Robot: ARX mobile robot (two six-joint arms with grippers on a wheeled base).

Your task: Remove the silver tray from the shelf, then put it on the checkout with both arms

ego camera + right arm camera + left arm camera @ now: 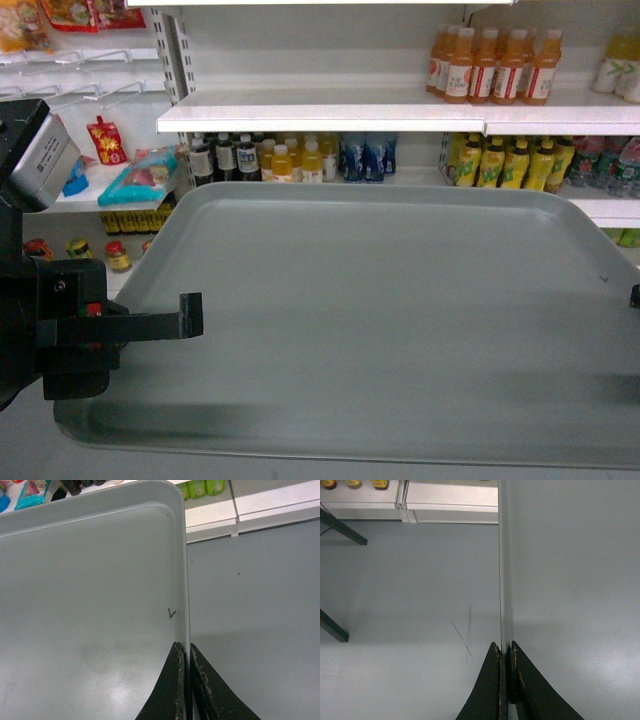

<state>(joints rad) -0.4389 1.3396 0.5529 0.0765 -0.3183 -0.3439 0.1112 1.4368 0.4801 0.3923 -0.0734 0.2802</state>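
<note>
Silver tray (400,310) is off the shelf (400,112) and held up in front of the robot, roughly level, filling most of the head view; the shelf board sits behind and above its far rim. Left gripper (506,652): jaws closed tight on the tray's left rim, one finger on the inner face and one outside, the rim running straight away from the tips in the left wrist view. In the head view the left arm (60,320) comes in from the left edge with a black finger lying over the tray's left side. Right gripper (186,652): jaws likewise pinched on the right rim, well short of the rounded far corner; a small dark mark (171,613) shows on the tray surface just ahead of the tips. Only a sliver of the right gripper shows at the right edge of the head view. Grey floor (395,590) shows below the tray in both wrist views. Orange drink bottles (495,65) stand on the upper shelf at right; dark and yellow bottles (290,158) line the lower board.
</note>
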